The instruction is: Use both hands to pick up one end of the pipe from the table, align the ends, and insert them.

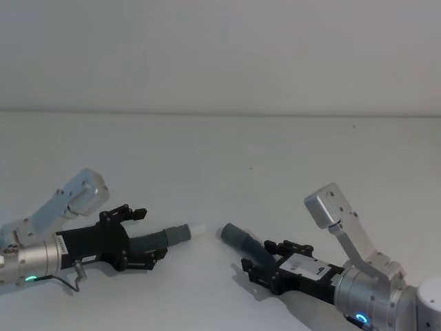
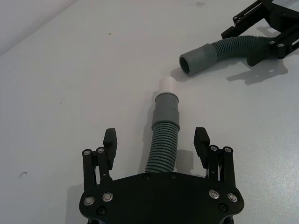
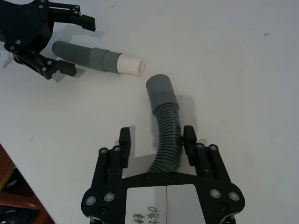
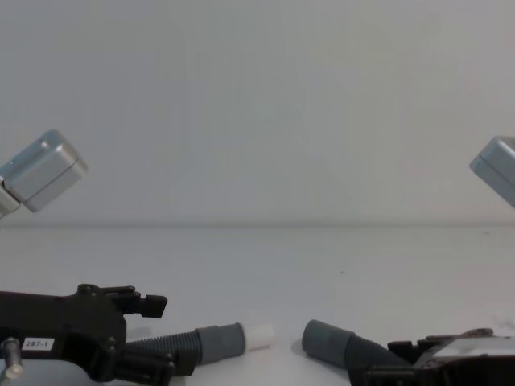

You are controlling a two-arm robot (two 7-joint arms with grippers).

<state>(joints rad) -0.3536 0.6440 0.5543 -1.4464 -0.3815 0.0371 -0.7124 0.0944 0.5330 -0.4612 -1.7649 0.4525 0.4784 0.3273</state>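
Black skeletal two-finger left gripper point(image 1: 150, 234) sits low at near left, jaws wide. Its fingers point(image 2: 110, 140) straddle the dark grey corrugated flexible pipe point(image 2: 163, 144) with a gap on both sides, so no clamp.

Right gripper point(image 1: 256, 254), the one with the white label on its body, sits low at near right, also spread. It straddles the other stretch of pipe. One finger point(image 3: 189, 140) lies right against the corrugation and the other stands clear. No firm grip visible.

Smooth grey collar point(image 1: 180, 234) with its short white tip point(image 1: 198, 229) sticks out past the left gripper and points right. Wider plain grey socket cuff point(image 1: 236, 235) sticks out past the right gripper, with its mouth angled toward far left.

Tip and cuff are near each other at near centre but apart, with bare table showing between them. Axes are not lined up: the cuff is cocked relative to the tip.

Both ends sit low on the plain white matte table point(image 1: 207, 152). Can't tell whether they rest on it or hang just above.
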